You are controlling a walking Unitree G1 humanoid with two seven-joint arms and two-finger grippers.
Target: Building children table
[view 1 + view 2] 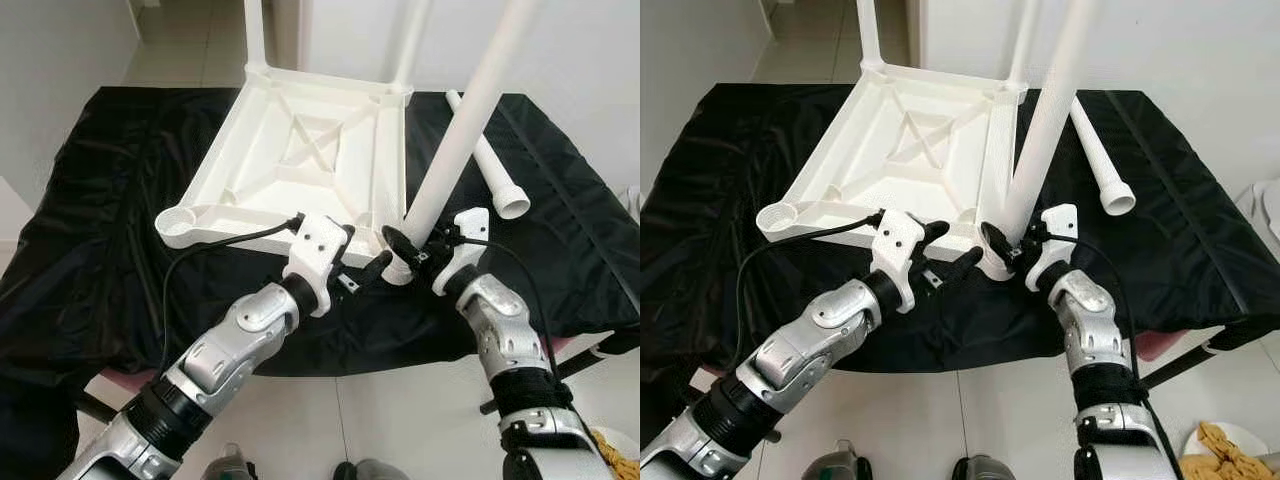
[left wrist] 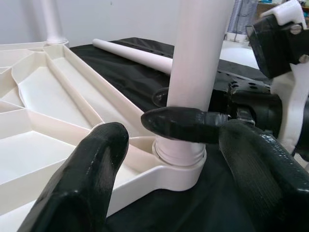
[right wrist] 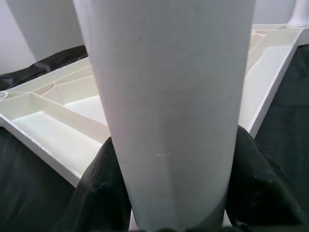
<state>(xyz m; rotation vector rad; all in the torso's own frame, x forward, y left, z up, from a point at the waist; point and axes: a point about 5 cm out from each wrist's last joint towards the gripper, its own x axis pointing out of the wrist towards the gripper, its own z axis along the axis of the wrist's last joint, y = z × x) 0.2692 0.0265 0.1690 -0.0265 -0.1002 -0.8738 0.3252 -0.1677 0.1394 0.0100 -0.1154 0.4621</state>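
Upturned white tabletop (image 1: 300,150) on black cloth (image 1: 90,230).
You have the right gripper (image 1: 412,250) clamped on a leg (image 1: 460,135) in its corner socket; left gripper (image 1: 362,262) spread beside it.

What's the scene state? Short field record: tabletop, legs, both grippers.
tabletop: white tabletop upside down on black cloth
fitted legs: two stand in the far corners
leg in work: white leg stands tilted in near right socket
spare leg: loose leg lies on the cloth right of the tabletop
empty socket: near left socket
right gripper: jaws shut on the leg's base
left gripper: jaws open, beside that socket
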